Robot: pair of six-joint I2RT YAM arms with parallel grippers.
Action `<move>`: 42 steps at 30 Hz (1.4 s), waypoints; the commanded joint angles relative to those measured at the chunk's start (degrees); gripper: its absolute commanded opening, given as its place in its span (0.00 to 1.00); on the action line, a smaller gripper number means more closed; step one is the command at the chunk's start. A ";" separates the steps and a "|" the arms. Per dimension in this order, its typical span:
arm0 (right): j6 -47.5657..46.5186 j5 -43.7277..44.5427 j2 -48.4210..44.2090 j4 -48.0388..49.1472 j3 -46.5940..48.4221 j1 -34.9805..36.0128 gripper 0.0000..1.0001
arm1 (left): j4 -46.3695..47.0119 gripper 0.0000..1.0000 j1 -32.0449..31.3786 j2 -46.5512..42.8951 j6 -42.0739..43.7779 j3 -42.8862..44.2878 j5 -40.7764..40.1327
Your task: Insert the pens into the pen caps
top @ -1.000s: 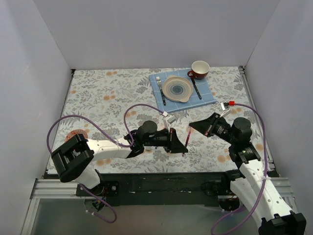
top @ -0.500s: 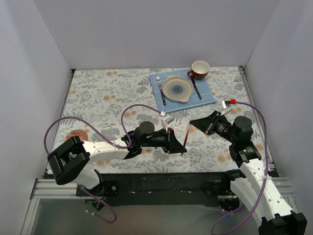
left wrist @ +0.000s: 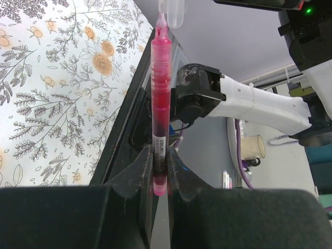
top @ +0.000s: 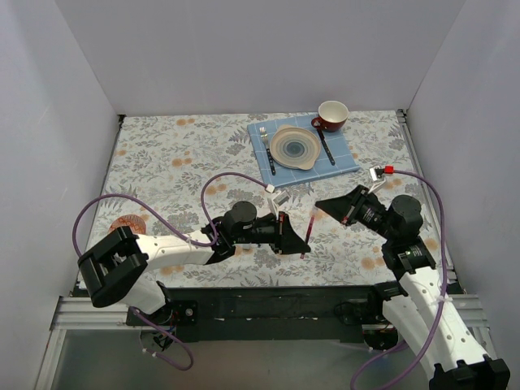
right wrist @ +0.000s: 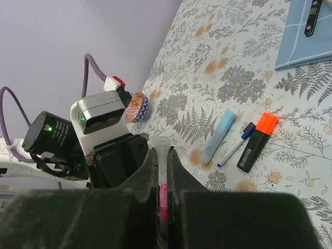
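Left gripper (left wrist: 160,155): fingers pinched on the lower end of the red pen (left wrist: 160,98). The pen stands straight out from the fingertips, label end in the grip and tip pointing away. From above, the same gripper (top: 296,240) is held well above the near middle of the flowered cloth (top: 179,162), with the pen (top: 307,234) showing as a short dark-red stroke at its nose.

Right gripper (right wrist: 163,155): fingers pressed onto a small clear cap (right wrist: 163,145), its rim poking out past the fingertips. A pink streak shows lower down between the fingers; we cannot tell what it belongs to. From above, this gripper (top: 321,210) faces the left one nose to nose, just beside the pen's upper end.

In the left wrist view the pen's tip meets the mouth of the cap (left wrist: 171,11), slightly off line. We cannot tell whether it has gone in.

Lying on the cloth in the right wrist view, close together and uncapped or capped we cannot say: light-blue marker (right wrist: 218,136), thin pen (right wrist: 236,145) with a blue end, and black marker (right wrist: 255,142) with an orange end. The thin pen lies between the other two.

At the far right of the cloth is a blue mat (top: 345,158) with a plate (top: 295,148), fork (top: 266,150) on its left and knife (top: 326,148) on its right. A red cup (top: 331,116) stands at the mat's far edge.
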 commanded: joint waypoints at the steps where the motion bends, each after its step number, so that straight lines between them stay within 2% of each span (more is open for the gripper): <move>1: 0.07 -1.59 -1.80 1.06 -1.13 0.17 0.01 | -1.07 0.00 -0.16 -1.33 1.91 2.96 -1.18; 22: -4.14 0.25 -9.18 -6.06 -5.36 0.17 0.01 | -3.09 0.00 0.80 1.21 2.97 8.93 -6.55; 32: -1.95 -1.41 -10.68 -6.06 -7.29 0.26 0.01 | -6.87 0.00 1.86 4.03 8.32 15.52 -6.54; 36: 0.86 -0.89 -9.02 -5.36 -5.19 0.26 0.20 | -8.71 0.00 1.95 2.89 10.96 15.97 -4.62; 37: 1.39 -0.45 -8.58 -5.62 -3.35 0.26 0.29 | -8.98 0.00 1.95 1.93 11.31 15.79 -4.17; 40: 2.09 0.78 -6.82 -4.23 -0.71 0.26 0.47 | -10.30 0.00 1.95 -0.18 12.28 14.21 -3.99; 42: 2.18 0.87 -5.24 -3.17 2.01 0.17 0.53 | -10.39 0.00 1.95 -2.91 12.37 11.58 -4.78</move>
